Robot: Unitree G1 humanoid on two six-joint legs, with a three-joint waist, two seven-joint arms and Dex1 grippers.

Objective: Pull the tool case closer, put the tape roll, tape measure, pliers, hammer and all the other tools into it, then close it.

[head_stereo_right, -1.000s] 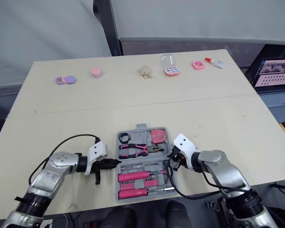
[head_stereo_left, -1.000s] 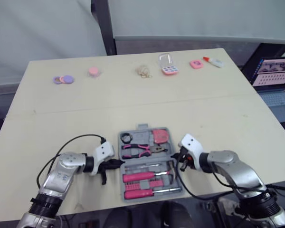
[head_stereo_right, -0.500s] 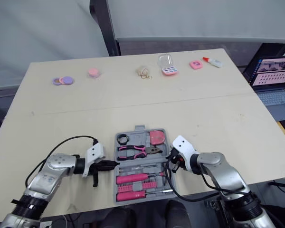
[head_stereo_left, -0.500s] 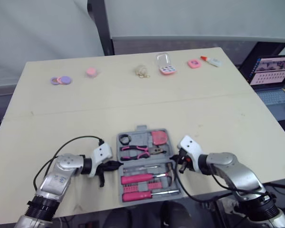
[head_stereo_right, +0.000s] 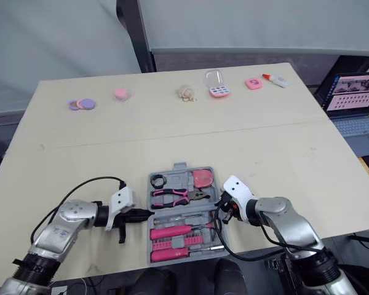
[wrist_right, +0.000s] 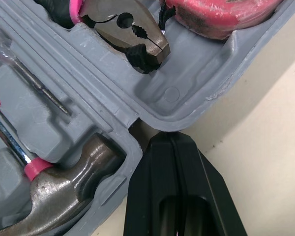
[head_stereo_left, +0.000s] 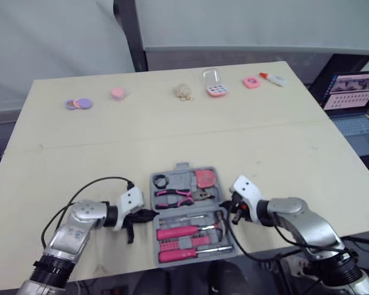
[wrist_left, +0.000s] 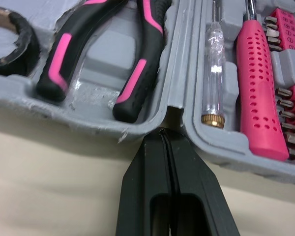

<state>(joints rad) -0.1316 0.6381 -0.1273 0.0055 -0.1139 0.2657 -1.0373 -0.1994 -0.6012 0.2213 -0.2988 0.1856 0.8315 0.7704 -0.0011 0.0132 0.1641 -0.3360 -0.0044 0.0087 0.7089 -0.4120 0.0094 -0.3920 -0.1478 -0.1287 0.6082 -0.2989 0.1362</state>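
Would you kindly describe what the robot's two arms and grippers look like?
The left arm and right arm have rounded silver-grey shells with black ribbed collars lower down. Each wrist carries a white blocky housing, with a loose black cable looping back along the arm. The left gripper and right gripper each have two matt black, wedge-shaped fingers.

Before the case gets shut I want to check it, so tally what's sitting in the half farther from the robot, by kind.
tape roll: 1
pliers: 1
tape measure: 1
Total: 3
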